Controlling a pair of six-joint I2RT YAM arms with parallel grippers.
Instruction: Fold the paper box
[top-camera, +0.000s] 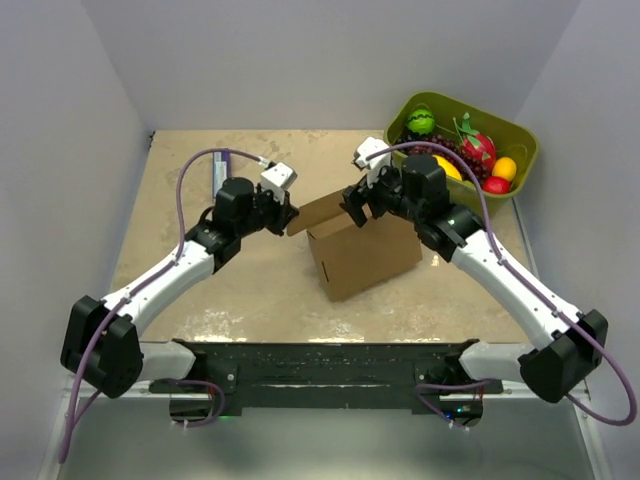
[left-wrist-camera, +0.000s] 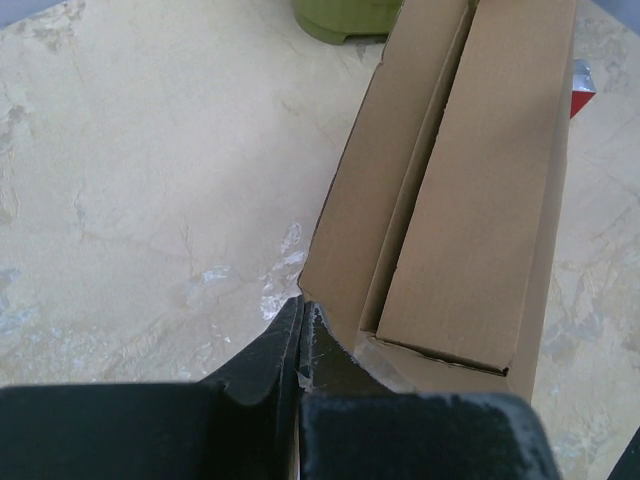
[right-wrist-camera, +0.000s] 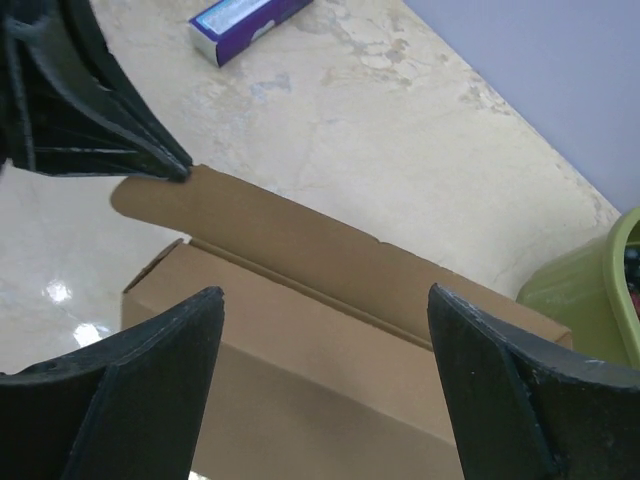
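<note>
A purple carton (top-camera: 219, 178) lies toward the far-left corner. The left tool (top-camera: 290, 214) pinches the flap tip of the paper box (top-camera: 368, 258), which stands at the middle of the worktop (top-camera: 230, 300). The right tool (top-camera: 354, 204) gapes wide over that flap. A green fruit bin (top-camera: 523, 138) sits in the far-right corner.

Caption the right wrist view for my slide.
Right gripper, jaws open, at the paper box flap; left gripper pinches the flap's end.

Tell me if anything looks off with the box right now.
The box sits askew, and its top flap sticks out unfolded, tip pinched by the left end effector. No damage shows.
</note>
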